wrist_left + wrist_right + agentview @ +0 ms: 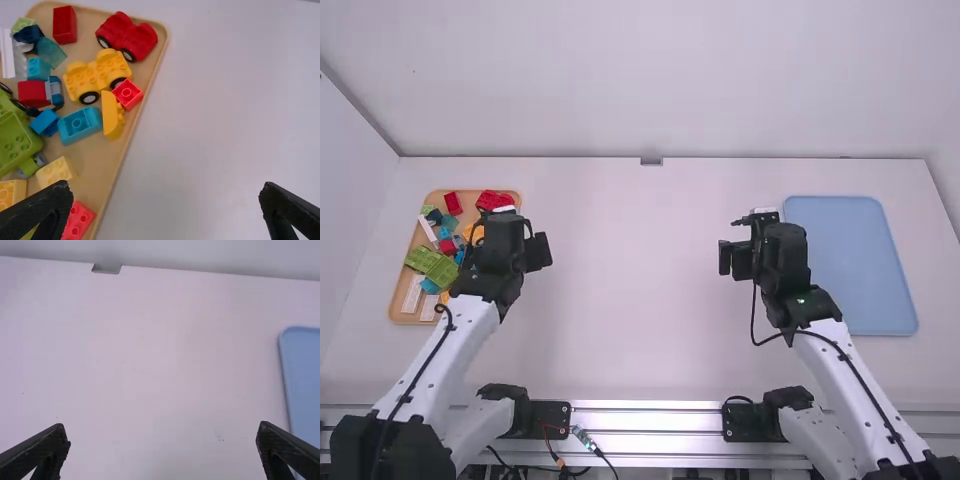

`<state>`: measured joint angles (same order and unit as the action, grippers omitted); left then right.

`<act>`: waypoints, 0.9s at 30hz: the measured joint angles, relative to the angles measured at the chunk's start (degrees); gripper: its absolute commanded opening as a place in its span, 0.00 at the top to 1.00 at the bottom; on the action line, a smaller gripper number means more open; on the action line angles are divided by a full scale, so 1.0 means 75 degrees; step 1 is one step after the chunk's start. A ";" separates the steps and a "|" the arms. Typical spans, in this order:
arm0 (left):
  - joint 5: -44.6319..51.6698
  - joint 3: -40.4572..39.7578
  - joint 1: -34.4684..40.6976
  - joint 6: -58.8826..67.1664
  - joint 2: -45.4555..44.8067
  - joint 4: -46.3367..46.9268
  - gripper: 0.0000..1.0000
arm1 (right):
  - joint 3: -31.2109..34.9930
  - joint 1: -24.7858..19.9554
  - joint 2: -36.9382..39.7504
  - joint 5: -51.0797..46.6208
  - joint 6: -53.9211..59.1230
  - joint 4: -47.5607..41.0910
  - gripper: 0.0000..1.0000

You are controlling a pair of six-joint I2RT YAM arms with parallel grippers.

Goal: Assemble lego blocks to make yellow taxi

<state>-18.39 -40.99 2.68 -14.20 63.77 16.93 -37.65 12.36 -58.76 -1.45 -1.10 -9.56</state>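
At the high view's left, the left arm (470,325) partly hides the tan tray (396,305) holding the yellow wheeled base (97,76). Rightward, the left claw (538,252) gapes; right of centre, the right claw (734,258) does too — both cut off at their wrist views' edges.

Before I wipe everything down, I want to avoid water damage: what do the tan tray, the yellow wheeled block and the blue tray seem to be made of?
Tan tray: smooth, low-sheen wood or plastic; its even colour leaves it open.
Yellow wheeled block: hard, slightly glossy plastic, judging by its moulded studs.
Blue tray: probably matte plastic, evenly coloured with rounded corners.
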 measured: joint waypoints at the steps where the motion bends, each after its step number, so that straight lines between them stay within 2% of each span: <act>1: -0.0044 0.0000 -0.0012 0.0000 0.0009 0.0006 0.01 | -0.0003 0.0003 0.0000 0.0015 -0.0006 -0.0006 0.01; 12: -0.0117 -0.0580 -0.1142 0.0032 0.0618 0.0070 0.01 | 0.0000 0.0000 0.0000 0.0017 -0.0017 -0.0006 0.01; 16: 0.0268 -0.0883 -0.1571 0.0277 0.0950 0.0064 0.01 | 0.0000 0.0000 0.0000 0.0017 -0.0064 -0.0006 0.01; 27: 0.1495 -0.2754 -0.2795 0.1422 0.2868 0.0589 0.01 | 0.0000 0.0000 0.0000 0.0309 -0.0388 0.0221 0.01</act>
<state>-7.18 -61.65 -18.28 -3.53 85.27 21.34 -37.65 12.36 -58.76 0.86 -4.01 -7.90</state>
